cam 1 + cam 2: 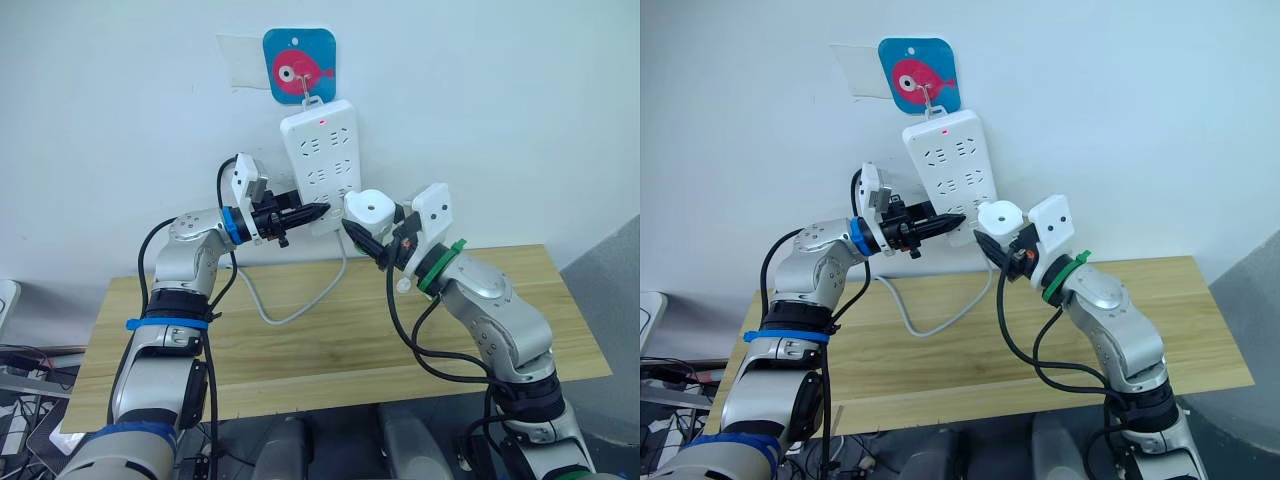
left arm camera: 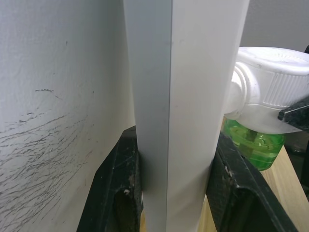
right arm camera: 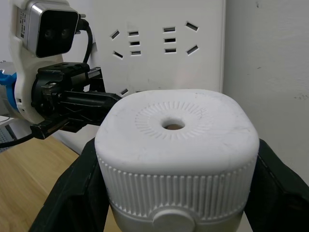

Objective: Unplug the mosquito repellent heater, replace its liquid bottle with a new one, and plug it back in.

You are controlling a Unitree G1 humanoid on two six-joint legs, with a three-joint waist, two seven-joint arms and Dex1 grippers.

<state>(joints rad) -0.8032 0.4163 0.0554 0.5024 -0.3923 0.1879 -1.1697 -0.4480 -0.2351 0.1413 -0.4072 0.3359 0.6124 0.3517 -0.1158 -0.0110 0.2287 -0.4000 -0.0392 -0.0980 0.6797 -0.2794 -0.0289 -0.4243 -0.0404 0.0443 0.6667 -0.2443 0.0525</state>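
Observation:
The mosquito repellent heater [image 1: 368,207], a small white rounded unit with a vent hole [image 3: 173,126], sits against the lower right face of the white power strip [image 1: 322,160] on the wall. Its prongs are hidden. My right gripper [image 1: 362,238] is shut on the heater from both sides. A green liquid bottle [image 2: 253,145] hangs under the heater [image 2: 270,87]. My left gripper [image 1: 318,212] is shut on the power strip's lower part, with the strip [image 2: 178,96] clamped edge-on between its black fingers [image 2: 120,188].
The strip hangs from a blue fish-print hook pad [image 1: 298,66], and a red light [image 1: 322,121] glows near its top. Its white cable [image 1: 290,305] loops down onto the wooden table [image 1: 330,340] below both arms. The white wall stands right behind.

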